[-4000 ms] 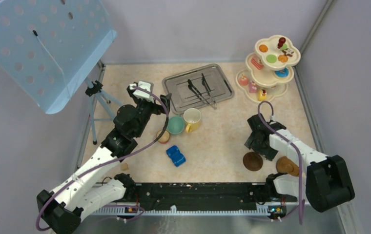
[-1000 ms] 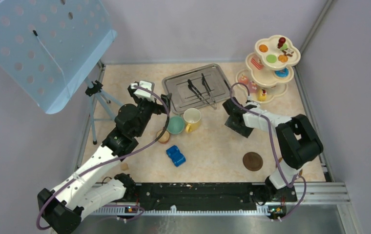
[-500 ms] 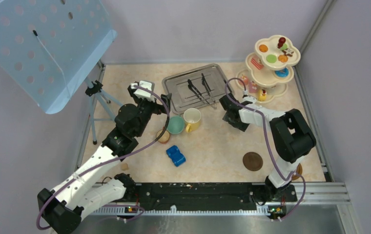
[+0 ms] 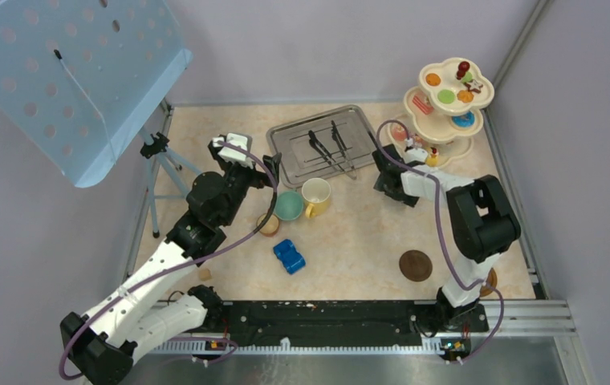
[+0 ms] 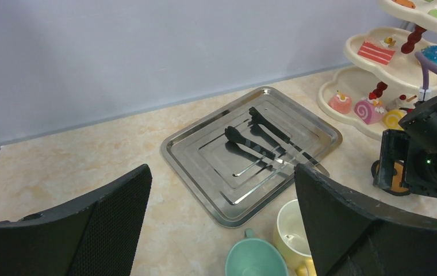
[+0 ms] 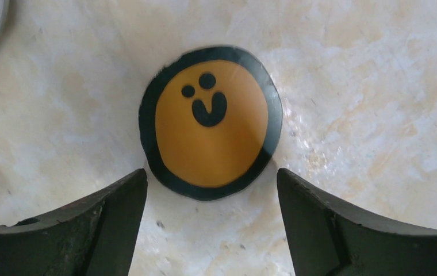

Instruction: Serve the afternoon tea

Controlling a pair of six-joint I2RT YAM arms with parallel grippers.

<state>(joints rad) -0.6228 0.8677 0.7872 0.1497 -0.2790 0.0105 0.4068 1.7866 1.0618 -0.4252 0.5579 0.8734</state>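
Right claw [image 6: 210,179] is spread wide and slants down at the tabletop [image 6: 377,86]. Its two jaws straddle an orange coaster [image 6: 210,123] with a black rim and a smiley face. That coaster lies flat toward the far edge, between the steel tray and the tiered stand. Whether the jaws touch its rim, I cannot tell.

Left claw [image 5: 222,172] gapes open too, with nothing in it. It hangs over the left half of the tabletop and faces the tray.

Now the rest, biggest first:
- Blue perforated board [image 4: 69,72] stands on its tripod off the far left corner.
- Cream three-tier stand [image 4: 433,128] sits in the far right corner, with toy cakes and macarons [image 4: 446,96] on every tier.
- Steel tray [image 4: 294,148] is at the middle of the far edge, with two black tongs [image 4: 318,148] lying in it.
- Yellow-and-cream mug [image 4: 315,194] and teal cup [image 4: 289,206] stand side by side on the near side of the tray.
- Blue toy car [image 4: 289,257] sits toward the near edge, left of the middle.
- Brown coaster [image 4: 415,265] lies flat toward the near right corner.
- Small brown cup [image 4: 269,225] is just left of the teal cup, partly behind a cable.
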